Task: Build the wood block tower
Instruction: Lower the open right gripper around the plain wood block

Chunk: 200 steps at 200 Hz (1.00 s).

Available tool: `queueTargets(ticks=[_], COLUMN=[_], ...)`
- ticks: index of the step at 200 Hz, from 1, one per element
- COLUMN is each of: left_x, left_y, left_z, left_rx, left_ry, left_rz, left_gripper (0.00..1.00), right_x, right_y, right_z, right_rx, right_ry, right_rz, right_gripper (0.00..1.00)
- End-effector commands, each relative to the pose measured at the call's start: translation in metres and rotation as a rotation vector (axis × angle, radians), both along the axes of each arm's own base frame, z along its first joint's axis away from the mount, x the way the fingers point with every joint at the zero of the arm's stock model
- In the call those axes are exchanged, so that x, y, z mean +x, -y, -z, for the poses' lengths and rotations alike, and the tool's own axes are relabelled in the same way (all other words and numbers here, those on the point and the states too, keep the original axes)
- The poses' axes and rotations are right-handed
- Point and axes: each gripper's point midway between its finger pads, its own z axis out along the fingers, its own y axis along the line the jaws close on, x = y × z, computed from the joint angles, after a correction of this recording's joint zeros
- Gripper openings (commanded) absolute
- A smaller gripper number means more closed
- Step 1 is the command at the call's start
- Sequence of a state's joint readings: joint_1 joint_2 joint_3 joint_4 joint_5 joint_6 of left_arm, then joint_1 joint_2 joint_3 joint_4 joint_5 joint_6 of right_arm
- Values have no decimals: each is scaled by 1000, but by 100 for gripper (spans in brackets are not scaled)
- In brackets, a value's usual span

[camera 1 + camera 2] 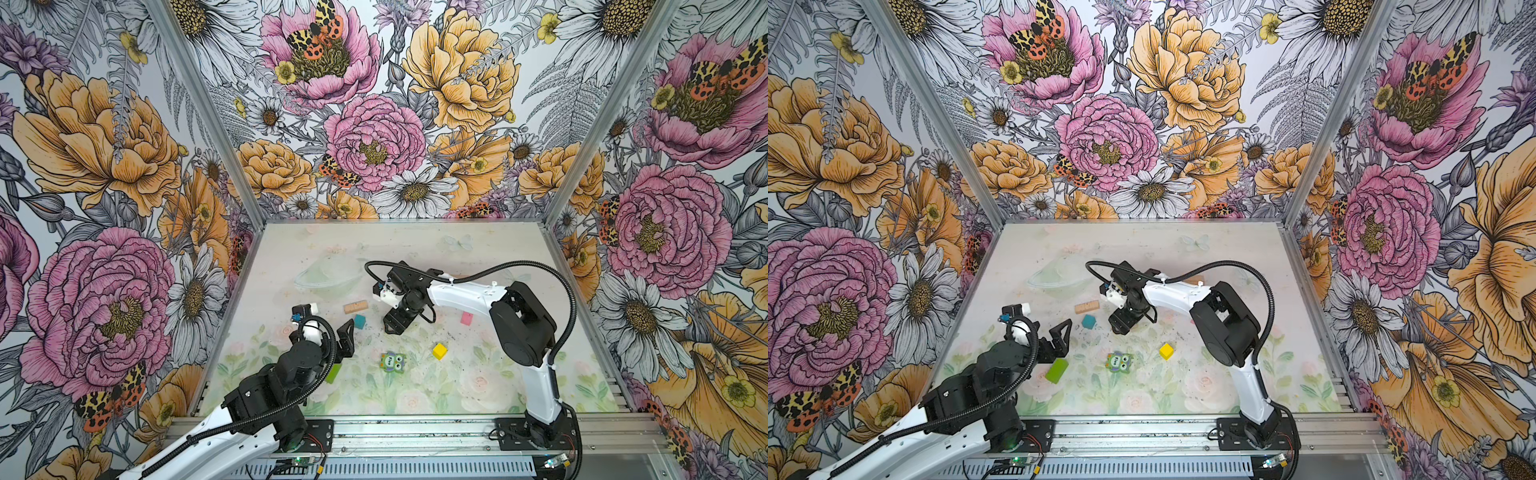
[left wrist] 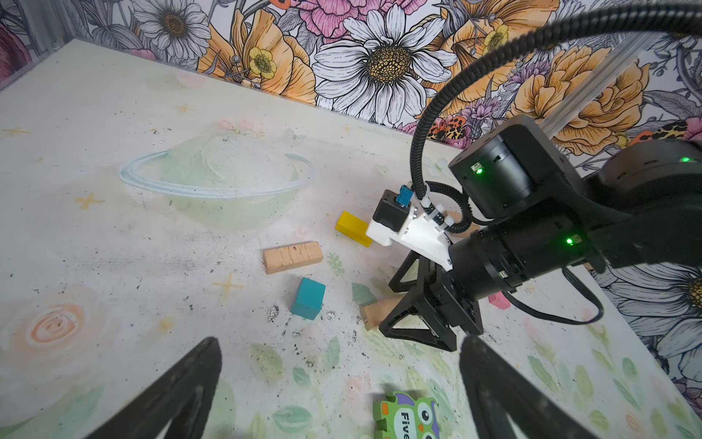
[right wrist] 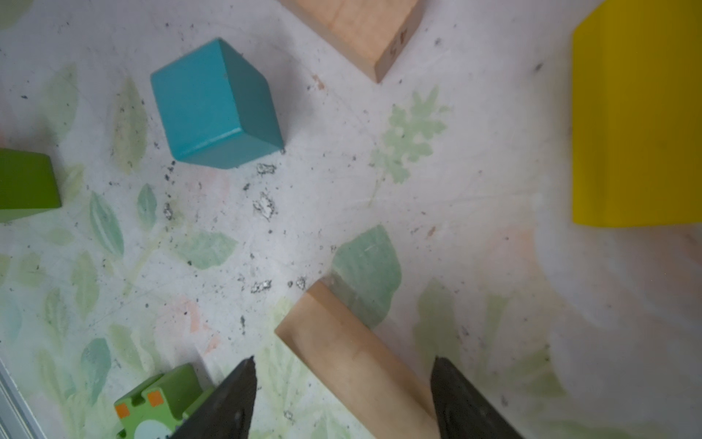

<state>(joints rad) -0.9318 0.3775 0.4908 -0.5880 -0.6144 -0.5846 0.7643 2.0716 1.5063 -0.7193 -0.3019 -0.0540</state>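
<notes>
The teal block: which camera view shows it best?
The right wrist view: the teal block is large and sharp there, three faces visible. The left wrist view shows it smaller but unhidden; both top views show it only as a tiny cube.

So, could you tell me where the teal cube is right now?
In both top views the teal cube sits left of centre, just in front of the grooved tan bar.

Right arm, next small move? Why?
Probably close the right end effector on the plain tan wooden bar. In the right wrist view the bar lies flat between its open fingers, with gaps showing, so it isn't gripped. In both top views nothing is stacked yet, and a tan bar looks like a sound base piece.
</notes>
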Motion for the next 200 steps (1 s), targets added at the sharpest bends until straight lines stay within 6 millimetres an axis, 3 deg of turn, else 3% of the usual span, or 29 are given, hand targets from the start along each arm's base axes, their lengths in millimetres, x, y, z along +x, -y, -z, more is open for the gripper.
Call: queueTargets(ticks=[1,93,128,200], left_x=[0,-2,-3,-3], left_y=[-8,-9,-10,-9], left_z=[-7,-6,-7,-10], left_rx=[0,-29,-37,-40], left_ry=[21,28,31,35], left_rz=[-27,-23,-23,-16], left_gripper=[99,99,99,99], right_x=[-6,-2,3,6], right_y=[5,27,34,42], right_z=[10,9,11,8], right_rx=[-14,-85,-133,-169], right_ry=[-18,44,84,119], right_rz=[-4,79,109,166], right_gripper=[75,66,55,45])
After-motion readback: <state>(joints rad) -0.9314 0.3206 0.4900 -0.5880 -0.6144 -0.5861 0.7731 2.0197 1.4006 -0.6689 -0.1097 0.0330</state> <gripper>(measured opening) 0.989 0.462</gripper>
